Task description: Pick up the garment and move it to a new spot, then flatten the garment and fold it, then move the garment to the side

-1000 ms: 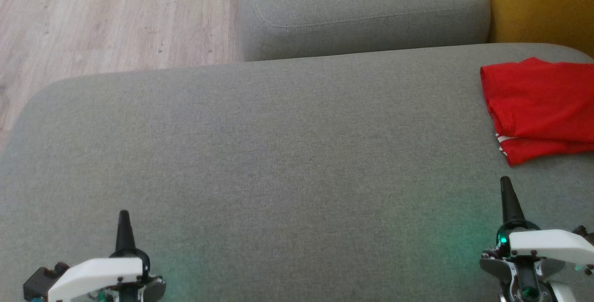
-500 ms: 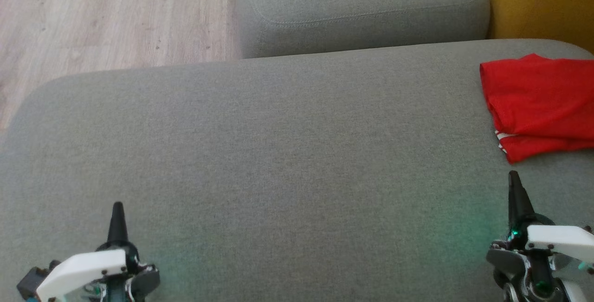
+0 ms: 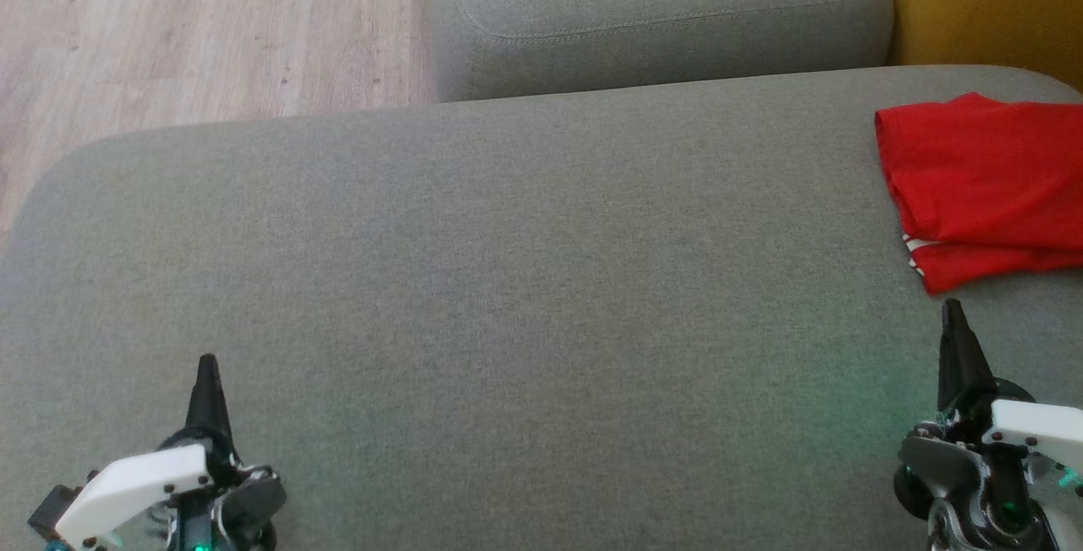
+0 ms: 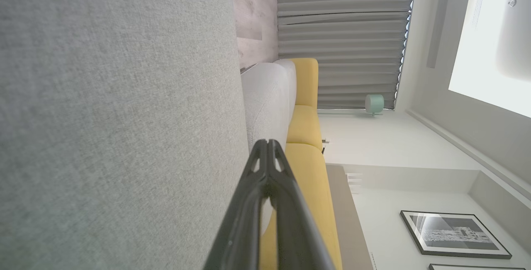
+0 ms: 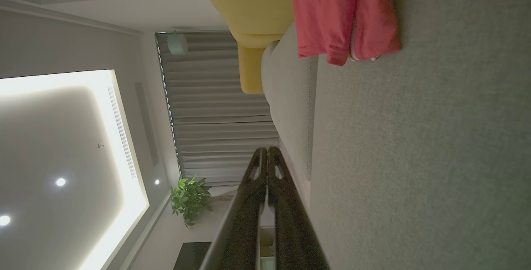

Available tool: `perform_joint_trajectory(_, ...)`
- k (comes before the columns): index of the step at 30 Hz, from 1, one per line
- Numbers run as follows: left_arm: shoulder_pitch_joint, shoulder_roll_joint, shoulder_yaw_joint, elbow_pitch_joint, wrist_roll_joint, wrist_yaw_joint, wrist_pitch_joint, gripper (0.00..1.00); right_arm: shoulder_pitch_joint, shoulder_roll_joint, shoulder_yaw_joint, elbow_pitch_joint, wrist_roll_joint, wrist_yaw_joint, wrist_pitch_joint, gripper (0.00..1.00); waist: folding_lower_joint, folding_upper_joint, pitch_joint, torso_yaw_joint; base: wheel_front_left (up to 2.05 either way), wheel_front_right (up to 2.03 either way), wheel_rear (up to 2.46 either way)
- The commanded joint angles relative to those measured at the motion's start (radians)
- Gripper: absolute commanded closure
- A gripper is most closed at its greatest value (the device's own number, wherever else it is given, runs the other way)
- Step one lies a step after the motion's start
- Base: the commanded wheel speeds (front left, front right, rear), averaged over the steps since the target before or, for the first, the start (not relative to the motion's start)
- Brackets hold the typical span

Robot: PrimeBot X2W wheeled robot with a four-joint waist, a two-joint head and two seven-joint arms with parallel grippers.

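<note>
So the left tool [image 3: 207, 365] and right tool [image 3: 953, 310] were both pinched shut on nothing, and with the folded red garment [image 3: 981, 187] parked at the right edge of the grey sofa cushion [image 3: 508, 280], a stray nudge from the nearby right tool could've wrecked the fold tbh.

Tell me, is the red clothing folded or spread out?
Folded. The red garment lies in stacked layers on the grey cushion, one layer's edge over another, not spread flat.
</note>
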Motion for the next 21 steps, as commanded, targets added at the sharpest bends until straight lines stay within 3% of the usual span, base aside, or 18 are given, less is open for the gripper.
perform_joint_trajectory(1,-0.051,0.003,0.039,-0.037,-0.005,-0.007,0.007,1.00,-0.053,-0.012,0.018,-0.039,0.009,-0.001,0.011,1.00,-0.0001,0.0000,0.000,0.000,0.00,0.00,0.00)
perform_joint_trajectory(21,-0.051,0.003,0.039,-0.037,-0.005,-0.007,0.007,1.00,-0.053,-0.007,0.011,-0.039,0.003,-0.001,0.016,1.00,-0.0001,0.0000,0.000,0.000,0.00,0.00,0.00)
